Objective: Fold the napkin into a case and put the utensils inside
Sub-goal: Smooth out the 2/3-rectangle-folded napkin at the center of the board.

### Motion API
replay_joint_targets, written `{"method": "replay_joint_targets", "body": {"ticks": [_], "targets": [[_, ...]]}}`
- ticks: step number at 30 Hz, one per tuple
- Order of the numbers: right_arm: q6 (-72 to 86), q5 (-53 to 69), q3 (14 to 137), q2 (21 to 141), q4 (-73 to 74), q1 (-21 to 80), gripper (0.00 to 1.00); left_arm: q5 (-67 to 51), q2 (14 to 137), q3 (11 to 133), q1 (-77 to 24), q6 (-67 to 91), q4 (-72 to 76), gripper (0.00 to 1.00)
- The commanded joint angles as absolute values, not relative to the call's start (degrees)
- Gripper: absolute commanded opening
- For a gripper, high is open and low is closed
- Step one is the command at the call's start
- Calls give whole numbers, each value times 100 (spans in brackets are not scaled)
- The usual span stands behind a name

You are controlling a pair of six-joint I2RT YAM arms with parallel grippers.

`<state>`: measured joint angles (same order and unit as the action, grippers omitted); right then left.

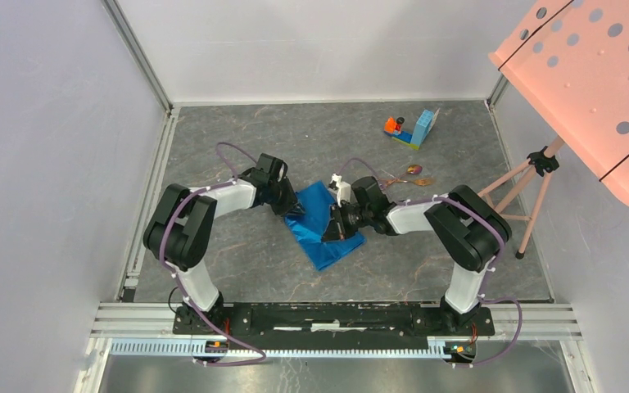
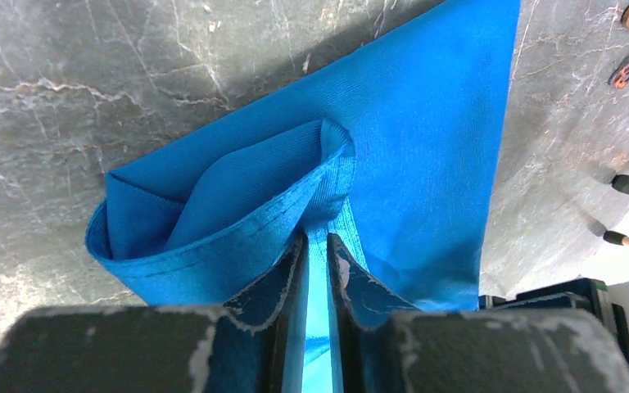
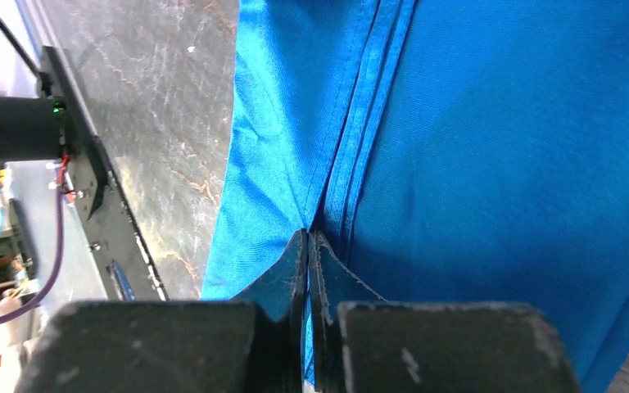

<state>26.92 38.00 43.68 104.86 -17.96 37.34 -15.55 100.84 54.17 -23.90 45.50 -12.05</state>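
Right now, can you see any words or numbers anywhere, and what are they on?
No words, numbers or signs can be read in any view.
napkin: plain blue cloth, no tag showing.
toy blocks: too small to show any print.
pink board: only round holes, no writing.
black rail under the arms: a few pale marks, too blurred to read.
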Motion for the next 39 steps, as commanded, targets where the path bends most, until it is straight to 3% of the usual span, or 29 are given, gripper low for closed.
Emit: {"method": "replay_joint_targets", "body": {"ticks": [1, 9, 12, 18, 25, 32, 35, 39], "targets": [[2061, 3036, 4588, 9993, -1015, 3760, 5, -1257, 10284, 5453, -2320, 4333, -1052, 21], [1209, 1881, 4827, 9195, 120, 4074, 32, -1434, 10276, 5432, -2315, 4306, -1010, 20], [1297, 2570, 4888, 9163, -187, 4107, 39, -1441, 10274, 5399, -2320, 4294, -998, 20], [2406, 4091, 4314, 9795, -2043, 4147, 38, -1432, 10301, 5394, -2318, 4254, -1043, 20], [2271, 3215, 3323, 9644, -2232, 4449, 30, -1489, 10529, 5706, -2319, 4029, -1249, 20], [3411, 2603, 2906, 9667, -3255, 5172, 29, -1869, 10605, 5912, -2362, 3833, -1313, 19], [3913, 2773, 3289, 9762, -3910, 5531, 32, -2204, 10560, 5937, -2404, 3746, -1327, 19], [3487, 2936, 4158, 9420, -3019, 5535, 42, -2332, 10544, 5991, -2407, 3499, -1516, 20]]}}
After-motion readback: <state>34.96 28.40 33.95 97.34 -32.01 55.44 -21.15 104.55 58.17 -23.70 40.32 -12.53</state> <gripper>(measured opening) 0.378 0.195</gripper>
